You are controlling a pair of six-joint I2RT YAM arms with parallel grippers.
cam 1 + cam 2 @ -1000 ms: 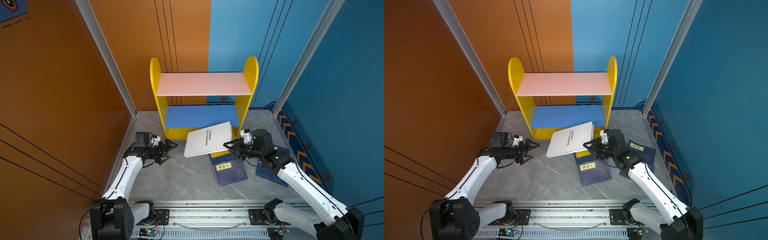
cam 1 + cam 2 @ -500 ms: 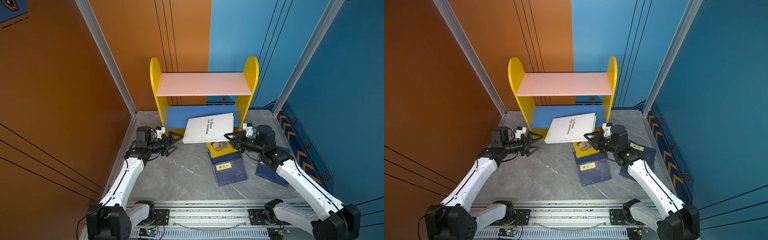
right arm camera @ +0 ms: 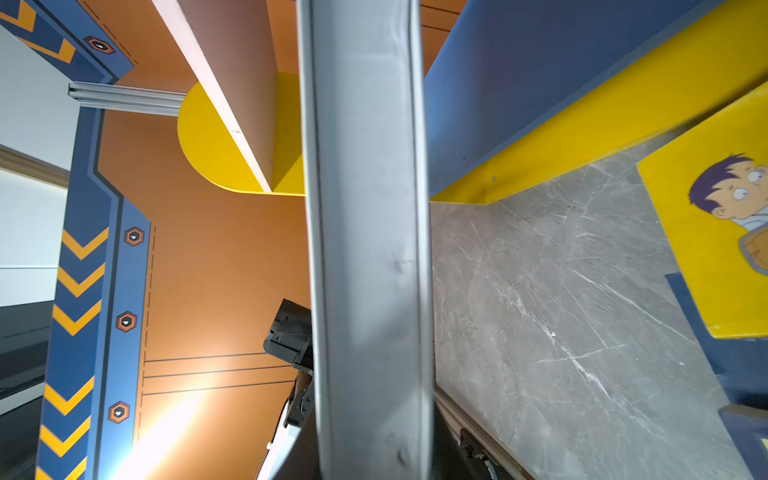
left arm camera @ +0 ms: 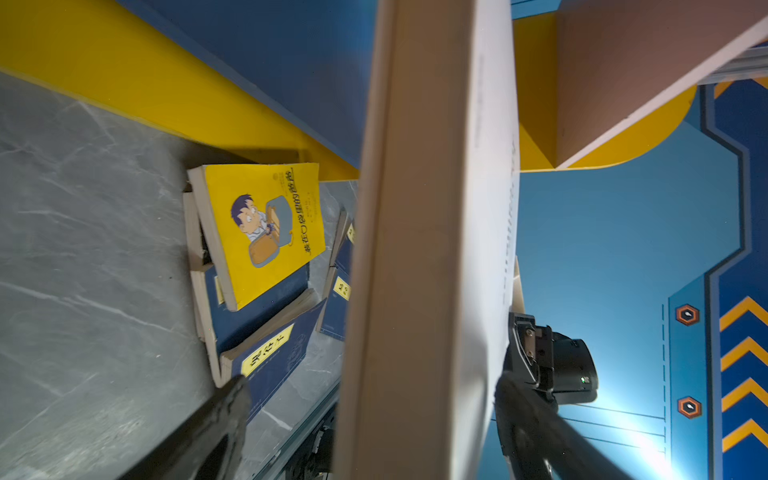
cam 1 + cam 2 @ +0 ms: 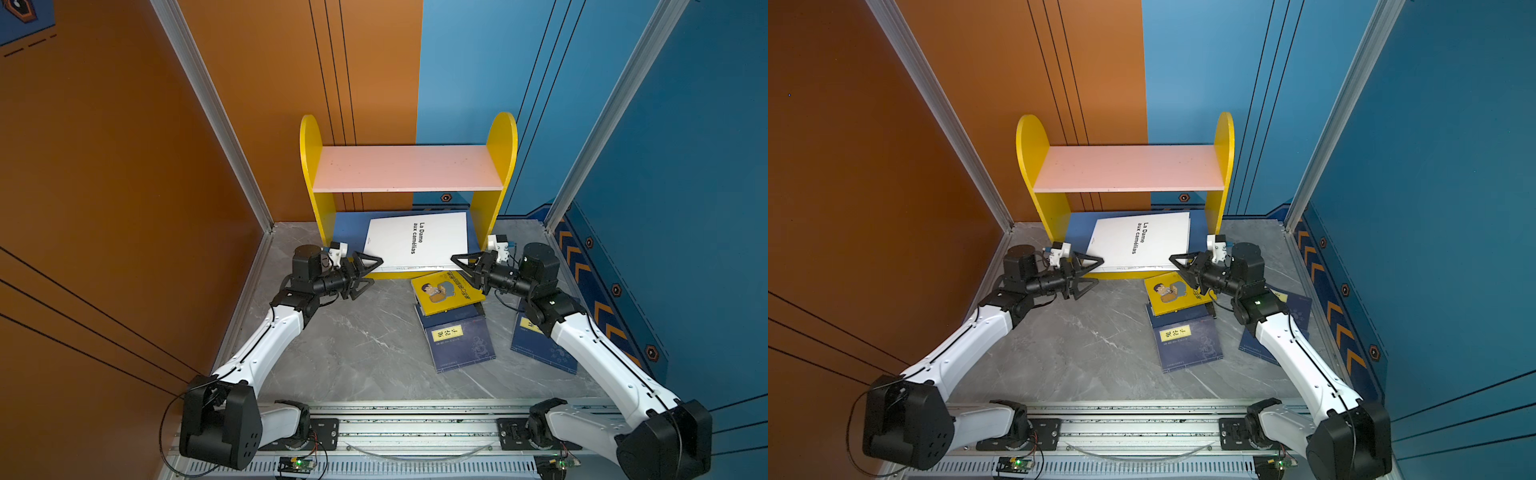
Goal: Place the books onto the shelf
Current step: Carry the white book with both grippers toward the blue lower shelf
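Right hand (image 5: pixel 461 266) pinches white book (image 5: pixel 415 241), I judge partly into shelf (image 5: pixel 407 174); left hand (image 5: pixel 376 271) spread astride it; books (image 5: pixel 457 336) near right hand unshelved.

Left arm (image 5: pixel 266 345) stretched forward, elbow low, wrist level, pointing at left edge of white book (image 5: pixel 415 241). Left end effector (image 5: pixel 376 271) at this edge, jaws spread wide, book edge between them, no grip. Right arm (image 5: pixel 594 353) stretched forward in mirror pose toward near right corner of white book. Right end effector (image 5: pixel 459 264) clamped on this corner, jaws narrow.
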